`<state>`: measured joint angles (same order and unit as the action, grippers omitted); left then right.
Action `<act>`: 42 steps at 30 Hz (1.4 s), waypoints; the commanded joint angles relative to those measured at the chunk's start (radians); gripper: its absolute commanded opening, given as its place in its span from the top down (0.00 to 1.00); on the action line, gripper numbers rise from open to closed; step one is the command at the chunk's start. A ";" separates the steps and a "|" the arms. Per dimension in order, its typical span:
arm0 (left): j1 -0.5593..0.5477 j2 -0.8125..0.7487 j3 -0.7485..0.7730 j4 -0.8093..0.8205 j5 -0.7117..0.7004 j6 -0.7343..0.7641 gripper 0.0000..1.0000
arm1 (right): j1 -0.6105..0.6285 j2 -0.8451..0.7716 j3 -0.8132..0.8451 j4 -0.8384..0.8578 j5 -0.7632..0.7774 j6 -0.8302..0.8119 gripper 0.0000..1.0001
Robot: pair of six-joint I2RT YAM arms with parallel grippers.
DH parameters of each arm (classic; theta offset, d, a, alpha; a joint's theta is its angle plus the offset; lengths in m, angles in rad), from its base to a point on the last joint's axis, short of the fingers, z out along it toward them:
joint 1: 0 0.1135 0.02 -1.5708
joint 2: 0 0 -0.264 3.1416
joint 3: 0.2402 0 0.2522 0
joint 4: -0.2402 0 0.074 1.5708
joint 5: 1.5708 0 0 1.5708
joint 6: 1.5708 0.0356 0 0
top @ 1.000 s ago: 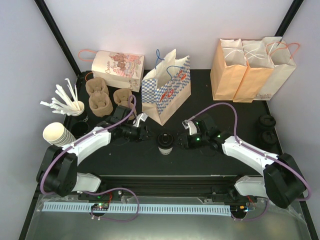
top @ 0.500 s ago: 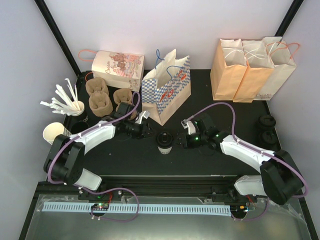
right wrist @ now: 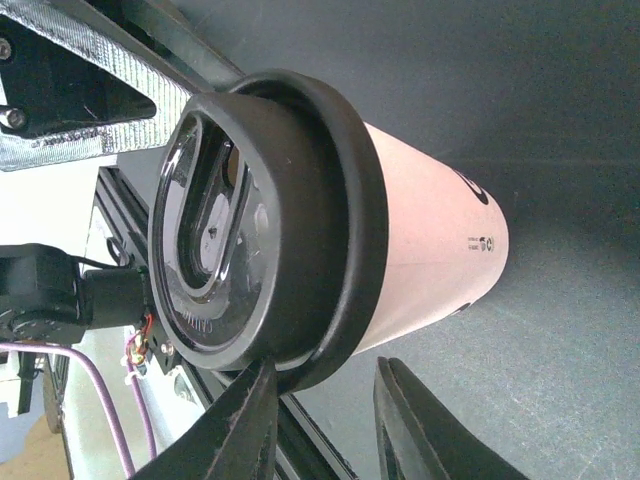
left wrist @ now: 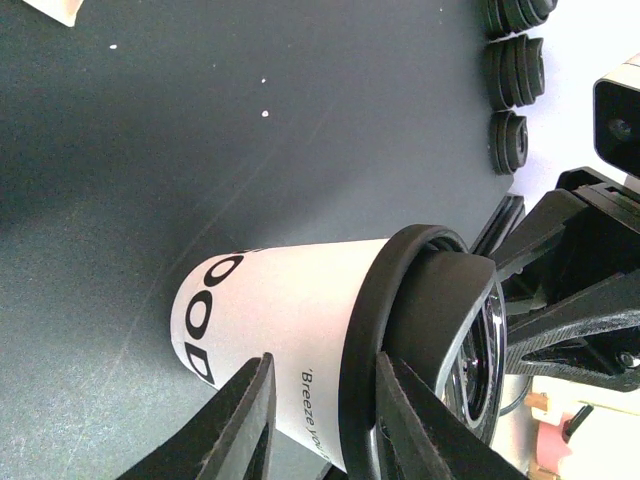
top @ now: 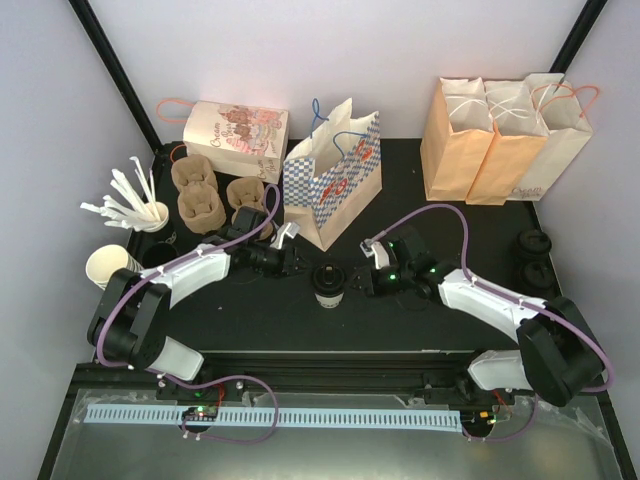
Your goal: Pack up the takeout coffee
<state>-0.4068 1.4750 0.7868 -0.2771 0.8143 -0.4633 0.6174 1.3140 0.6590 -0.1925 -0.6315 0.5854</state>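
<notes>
Takeout coffee cup [top: 329,284], white with black print and a black lid [top: 329,277], stood upright near the middle of the tabletop [top: 440,200], a bit toward the near edge. Left pincer [top: 297,266] sat just beside the cup on its left side, right pincer [top: 357,279] just beside it on the right. Left wrist view showed the fingers [left wrist: 245,420] apart, straddling the lid rim [left wrist: 365,340], with gaps visible, not clamped. Right wrist view showed its fingers [right wrist: 250,420] likewise apart at the lid [right wrist: 270,230], its rim between them; contact couldn't be told. Blue checkered gift bag [top: 332,172] stood behind the cup toward the far edge. Three tan paper bags [top: 500,125] were at the far right corner. Pulp cup carriers [top: 200,195] and a printed bag [top: 236,136] were at the far left. Spare black lids [top: 533,258] were stacked at the right edge, plain white cups [top: 110,265] at the left edge.
</notes>
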 commanded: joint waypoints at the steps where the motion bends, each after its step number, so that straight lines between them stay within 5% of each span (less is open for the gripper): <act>1: -0.021 0.045 -0.074 -0.025 -0.035 0.019 0.70 | 0.007 0.056 -0.065 -0.023 0.095 -0.031 0.70; 14: -0.046 -0.065 -0.110 -0.040 -0.097 -0.028 0.72 | -0.002 0.028 0.048 -0.130 0.179 -0.087 0.70; 26: -0.052 -0.188 -0.143 -0.097 -0.062 -0.077 0.70 | -0.021 0.180 0.245 -0.160 0.142 -0.127 0.70; 37: -0.049 -0.314 -0.171 -0.033 0.019 -0.147 0.45 | -0.021 0.250 0.428 -0.244 0.113 -0.191 0.66; 42: 0.000 -0.373 -0.162 -0.081 -0.012 -0.128 0.44 | -0.021 0.201 0.412 -0.278 0.145 -0.191 0.65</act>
<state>-0.4484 1.1469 0.5980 -0.3145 0.8120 -0.5983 0.5949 1.5612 1.0721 -0.4191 -0.5121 0.4129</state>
